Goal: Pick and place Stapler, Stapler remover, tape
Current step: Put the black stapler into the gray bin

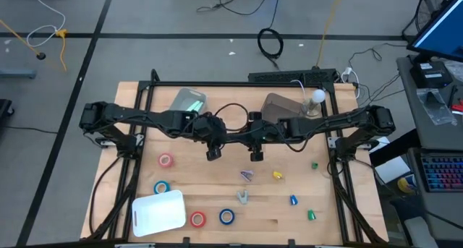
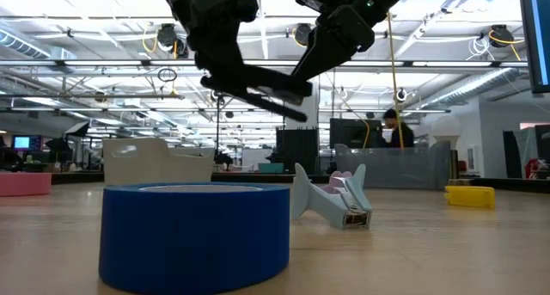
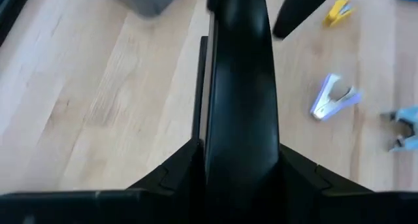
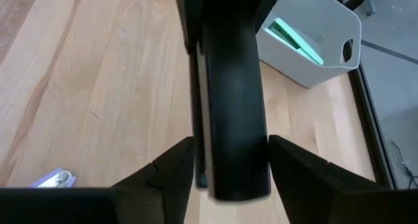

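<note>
While both pincers (image 1: pixel 212 155) (image 1: pixel 257 156) hang w/ grip state unclear, wood tabletop (image 1: pixel 210 186) meets grey lab floor (image 1: pixel 181 53).

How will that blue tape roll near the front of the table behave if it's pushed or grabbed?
The blue tape roll lies flat on its broad end, so a push would probably slide it rather than roll it. Its hollow ring shape suggests it's light. Its smooth rounded wall might slip unless it's pinched across the rim.

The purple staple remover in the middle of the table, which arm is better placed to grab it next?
Probably the right. In the high view the right claw hangs closer to the purple staple remover, almost directly behind it, while the left claw sits farther off to the side.
</note>
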